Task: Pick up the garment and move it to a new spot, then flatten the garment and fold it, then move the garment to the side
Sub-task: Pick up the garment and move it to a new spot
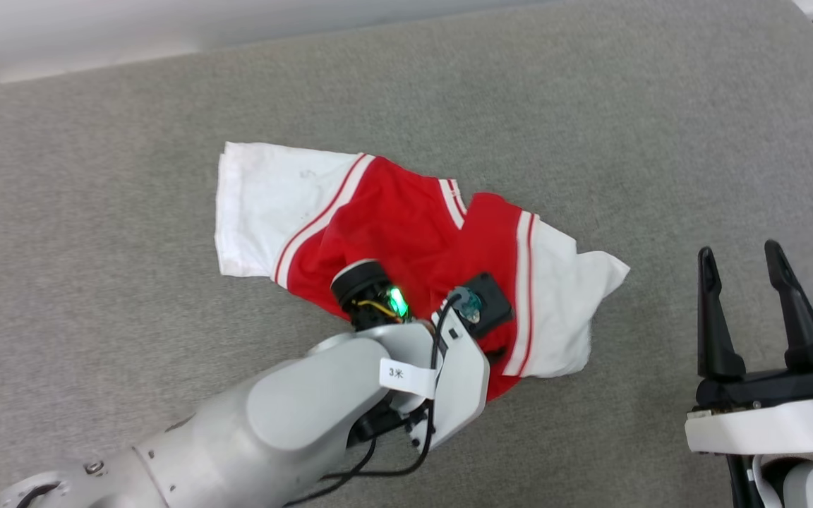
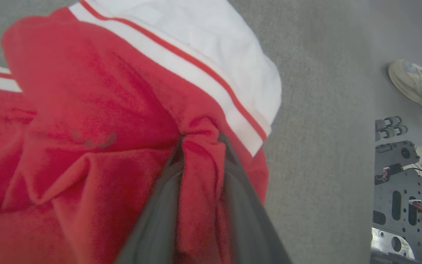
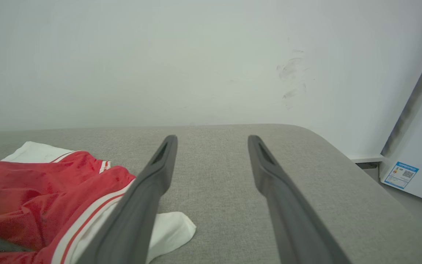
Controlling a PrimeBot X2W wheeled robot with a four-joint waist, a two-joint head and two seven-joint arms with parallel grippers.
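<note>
Left tool (image 2: 200, 141) points down, seemingly pinching the garment (image 1: 392, 219).

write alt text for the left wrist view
The left gripper pinches a fold of the red garment, whose white striped sleeve lies on a grey padded surface. At the right edge, a person's pale shoes stand by a dark metal chassis.

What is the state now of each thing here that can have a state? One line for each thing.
garment: crumpled, neither flat nor folded, lying on the grey surface.
left gripper: closed on a fold of the garment's red fabric.
right gripper: open, empty, apart from the garment, on its right side.
</note>
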